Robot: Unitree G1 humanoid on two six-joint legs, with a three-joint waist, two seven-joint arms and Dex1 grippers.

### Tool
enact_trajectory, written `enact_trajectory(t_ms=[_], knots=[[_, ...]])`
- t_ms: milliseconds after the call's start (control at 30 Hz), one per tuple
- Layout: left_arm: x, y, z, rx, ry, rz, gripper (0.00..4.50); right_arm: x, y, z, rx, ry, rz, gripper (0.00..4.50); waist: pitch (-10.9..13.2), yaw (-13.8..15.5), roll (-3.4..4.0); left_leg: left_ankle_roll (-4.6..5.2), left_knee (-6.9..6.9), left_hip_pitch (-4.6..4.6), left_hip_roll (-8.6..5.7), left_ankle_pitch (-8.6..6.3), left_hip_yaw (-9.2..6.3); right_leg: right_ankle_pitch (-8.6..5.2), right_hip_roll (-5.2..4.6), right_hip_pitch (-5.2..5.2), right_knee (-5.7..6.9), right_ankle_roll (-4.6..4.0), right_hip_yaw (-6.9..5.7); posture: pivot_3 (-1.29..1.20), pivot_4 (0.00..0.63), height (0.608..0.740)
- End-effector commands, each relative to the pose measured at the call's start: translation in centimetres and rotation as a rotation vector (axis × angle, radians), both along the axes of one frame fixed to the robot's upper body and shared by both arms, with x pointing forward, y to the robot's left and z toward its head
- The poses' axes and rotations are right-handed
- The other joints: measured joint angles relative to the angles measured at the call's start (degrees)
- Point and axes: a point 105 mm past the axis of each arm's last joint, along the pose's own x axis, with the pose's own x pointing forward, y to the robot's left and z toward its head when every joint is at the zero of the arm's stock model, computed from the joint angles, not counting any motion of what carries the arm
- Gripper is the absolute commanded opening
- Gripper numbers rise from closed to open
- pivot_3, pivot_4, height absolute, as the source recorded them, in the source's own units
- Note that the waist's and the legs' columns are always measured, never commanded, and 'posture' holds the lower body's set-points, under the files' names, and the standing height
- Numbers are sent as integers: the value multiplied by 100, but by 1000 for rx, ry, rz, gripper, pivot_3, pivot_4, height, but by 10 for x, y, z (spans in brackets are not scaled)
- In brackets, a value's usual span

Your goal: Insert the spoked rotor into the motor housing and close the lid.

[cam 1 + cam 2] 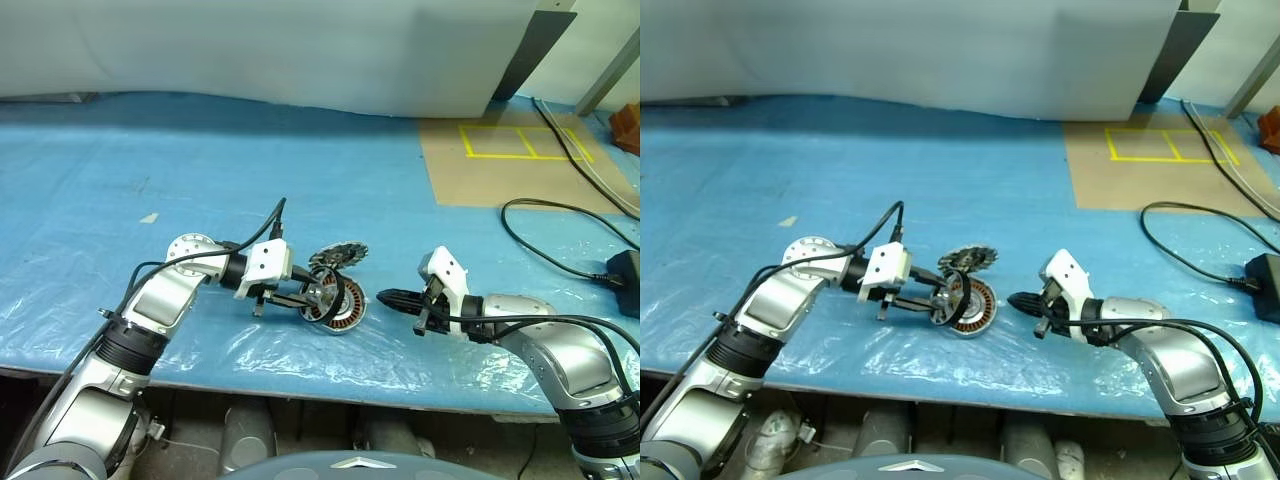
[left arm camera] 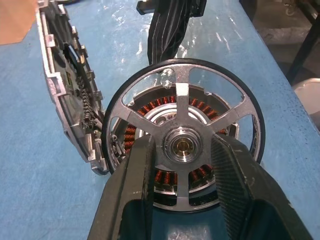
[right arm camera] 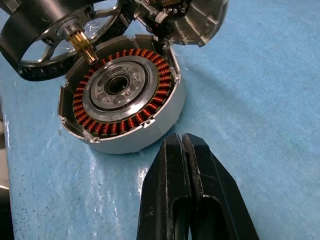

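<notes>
Behind spoked rotor (image 2: 182,145), motor housing (image 2: 165,107) half-hidden

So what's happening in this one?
The left claw holds the spoked rotor by its spokes, tilted on edge right over the open motor housing, not yet seated on the copper windings. The lid lies just behind the housing on the blue table cover, still off. The right claw is shut and empty, hanging beside the housing.

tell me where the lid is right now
The lid rests tilted on the blue sheet at centre, just behind the motor housing.
</notes>
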Motion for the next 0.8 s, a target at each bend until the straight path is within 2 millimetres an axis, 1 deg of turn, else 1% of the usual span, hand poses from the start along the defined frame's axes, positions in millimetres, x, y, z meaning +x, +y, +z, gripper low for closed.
enact_trajectory(t_ms=[33,133,233,300,400,533,667,800], knots=[[-5,-3,13,-2,-47,-53,1465,-1,1,13,12,-38,10,0,0,-1,0,0,0,0,0,0,0,0,0,0,0,0,0,0,150,740],[-8,7,11,44,-34,-60,1465,-2,-1,12,3,-32,10,0,0,-1,0,0,0,1,0,0,0,0,0,0,1,0,0,0,150,740],[-19,12,11,66,-13,-86,1465,0,-3,14,-3,-30,10,0,0,-6,1,0,0,2,0,0,0,0,0,0,1,0,0,0,150,740],[-27,12,11,63,-17,-105,1465,0,-4,14,-7,-28,10,0,0,-4,1,0,-1,2,-1,0,0,0,0,0,-1,0,0,0,150,740],[-22,2,17,1,-45,-76,1465,0,-4,12,-13,-17,15,0,-1,17,3,0,-1,1,1,0,0,-1,-1,0,0,-1,-2,0,150,740],[-26,-11,16,-49,-37,-95,1465,-2,-3,10,-15,-6,24,0,-2,-2,4,1,9,2,-1,0,0,-1,-3,5,4,-1,-1,0,150,740],[-11,-23,11,-92,-46,-20,1465,-3,-3,9,-18,-2,21,0,-3,-5,6,1,9,3,1,0,0,-1,-1,5,5,-1,1,0,150,740],[2,-30,9,-109,-85,33,1465,-6,-2,8,-18,5,20,0,-3,-4,6,1,10,3,0,0,0,0,-1,5,6,0,1,0,150,740]])
